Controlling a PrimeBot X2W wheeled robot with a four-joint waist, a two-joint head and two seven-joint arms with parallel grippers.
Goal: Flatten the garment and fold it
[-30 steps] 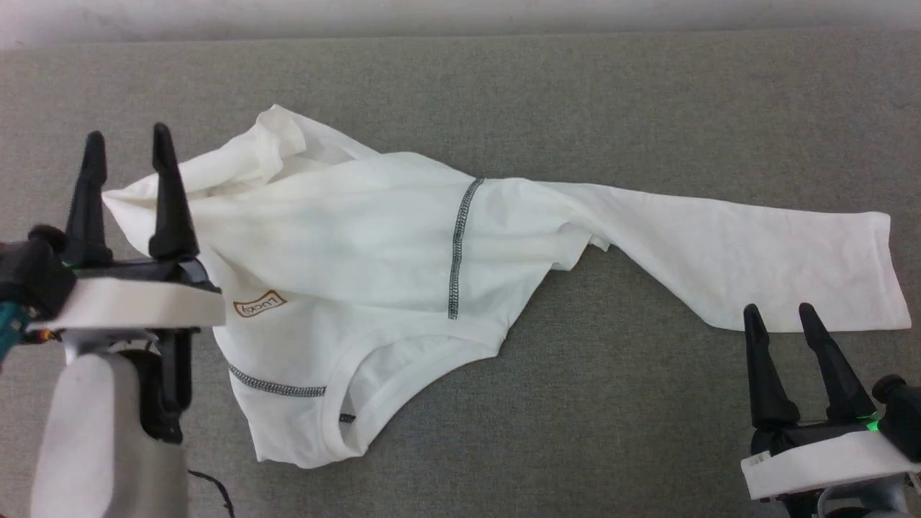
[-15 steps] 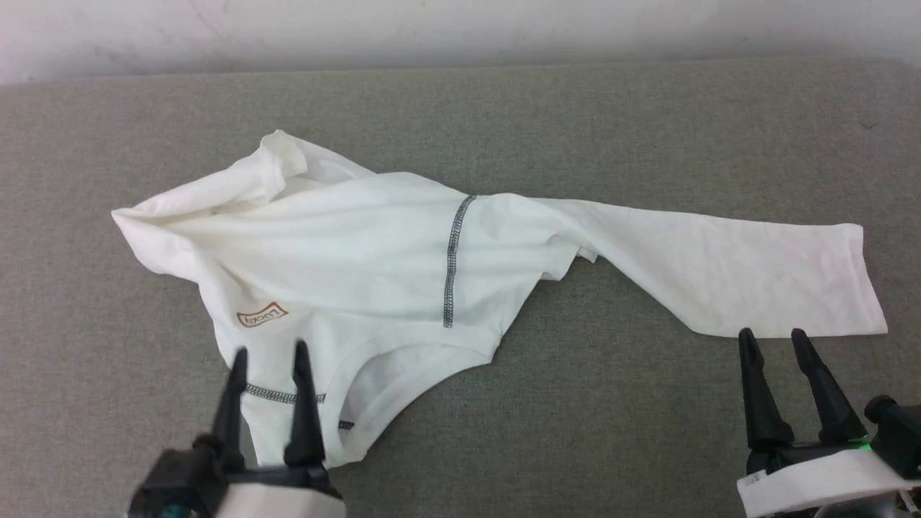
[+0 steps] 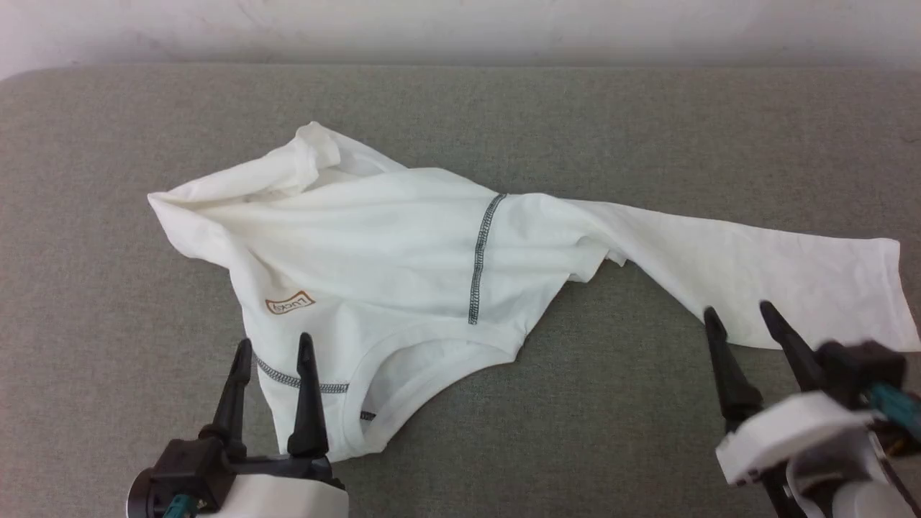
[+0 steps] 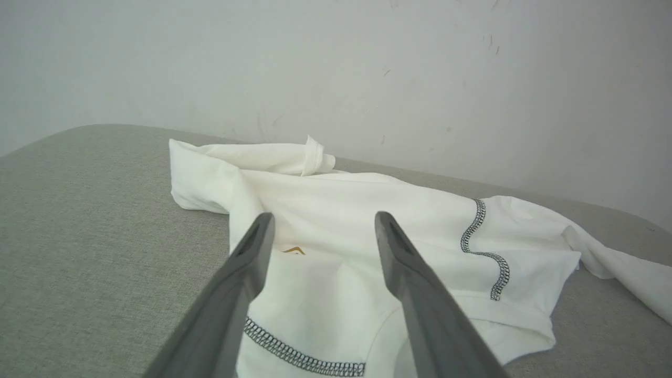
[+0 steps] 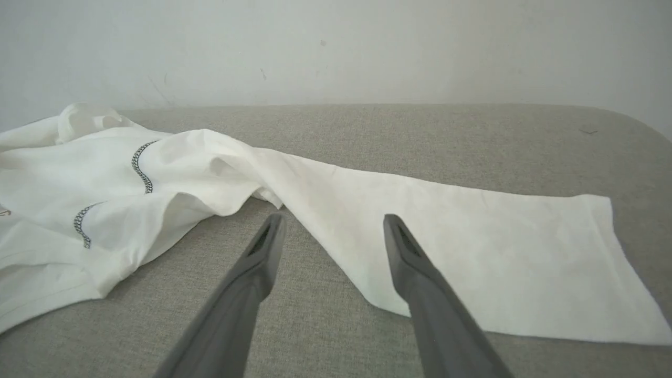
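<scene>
The garment [image 3: 403,244], a thin white long-sleeved shirt, lies crumpled on the grey fabric-covered desk [image 3: 647,129], clear of the pale wall [image 3: 460,29] behind the far edge.

1. Body: bunched over the centre and left half of the desk. A rumpled fold [image 3: 313,147] stands up at the side towards the far edge.
2. Neck opening [image 3: 424,356]: faces the near edge.
3. Sleeve [image 3: 755,266]: laid out almost flat towards the right edge, with its cuff close to that edge.
4. Markings: one dark zigzag seam [image 3: 481,259] runs across the middle of the body. A second seam [image 3: 298,381] sits beside the neck opening. A small brown-bordered chest patch [image 3: 290,304] lies left of centre.

Left claw [image 3: 275,340]: at the near edge, left of centre, fingers apart and pointing towards the far edge. In the head view its tips sit at the shirt's near-left portion by the second seam, with the inner finger over the fabric. Nothing is gripped. Whether the fingers touch the cloth cannot be told.

Right claw [image 3: 739,308]: near the near right corner, fingers apart. In the right wrist view one finger sits over the sleeve's near border and the other over bare desk. Nothing is gripped.
</scene>
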